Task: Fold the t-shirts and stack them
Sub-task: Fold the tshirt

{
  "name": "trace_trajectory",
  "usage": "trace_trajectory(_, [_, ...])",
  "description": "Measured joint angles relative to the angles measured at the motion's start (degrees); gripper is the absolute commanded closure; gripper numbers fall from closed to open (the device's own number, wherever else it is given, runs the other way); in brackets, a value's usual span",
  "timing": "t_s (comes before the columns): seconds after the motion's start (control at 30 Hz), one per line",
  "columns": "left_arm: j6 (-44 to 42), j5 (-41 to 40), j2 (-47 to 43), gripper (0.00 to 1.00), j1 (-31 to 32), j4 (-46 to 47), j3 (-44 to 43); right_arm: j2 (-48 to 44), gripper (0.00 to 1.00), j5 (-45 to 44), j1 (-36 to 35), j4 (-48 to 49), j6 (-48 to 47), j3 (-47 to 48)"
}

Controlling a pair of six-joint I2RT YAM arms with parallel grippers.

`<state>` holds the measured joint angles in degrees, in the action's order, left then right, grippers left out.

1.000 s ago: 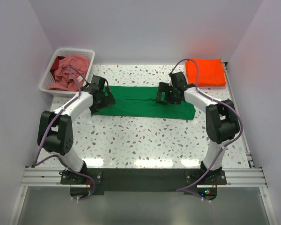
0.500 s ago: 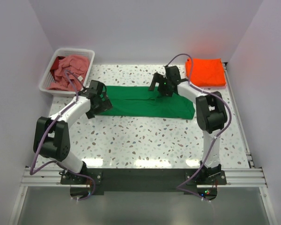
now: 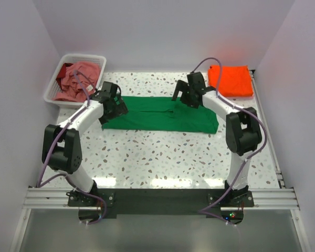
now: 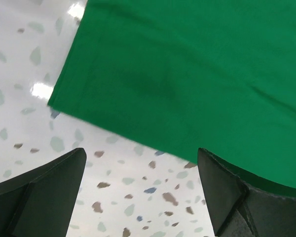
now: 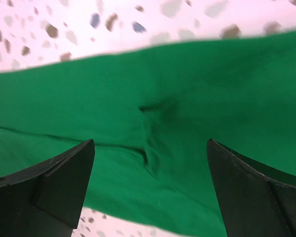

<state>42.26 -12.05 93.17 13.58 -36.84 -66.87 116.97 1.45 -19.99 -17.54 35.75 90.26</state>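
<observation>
Both are spread wide and grip nothing. The left end effector (image 4: 140, 154) hangs over the green t-shirt's (image 3: 157, 114) left end, and the right end effector (image 5: 150, 143) over its far edge. Whether either brushes the cloth is hard to judge. The shirt lies flat, its long axis running left to right across the worktop (image 3: 173, 157).

Speckled table (image 3: 163, 152) — green t-shirt (image 3: 152, 118), folded orange t-shirt (image 3: 231, 80), white basket (image 3: 86, 55)

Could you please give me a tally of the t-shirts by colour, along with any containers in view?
Green t-shirt: 1
Orange t-shirt: 1
Pink t-shirt: 1
Dark red t-shirt: 1
White basket: 1
Total: 5
</observation>
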Motion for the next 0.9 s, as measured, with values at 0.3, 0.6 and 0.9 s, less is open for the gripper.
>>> trace_trajectory(0.3, [-4.4,-1.6,19.5,0.0,0.0,3.0,-21.3,-18.5,0.01,-7.3,0.3,-6.8,-1.3,-20.2])
trace_trajectory(0.6, [-9.0,-4.2,34.2,0.0,0.0,2.8,-33.2,-14.6,0.01,-9.6,2.9,-7.8,-1.3,-24.3])
trace_trajectory(0.9, [-8.9,-4.9,33.3,0.0,0.1,4.5,-29.5,-6.5,0.01,-10.5,3.6,-8.7,-2.8,-16.0])
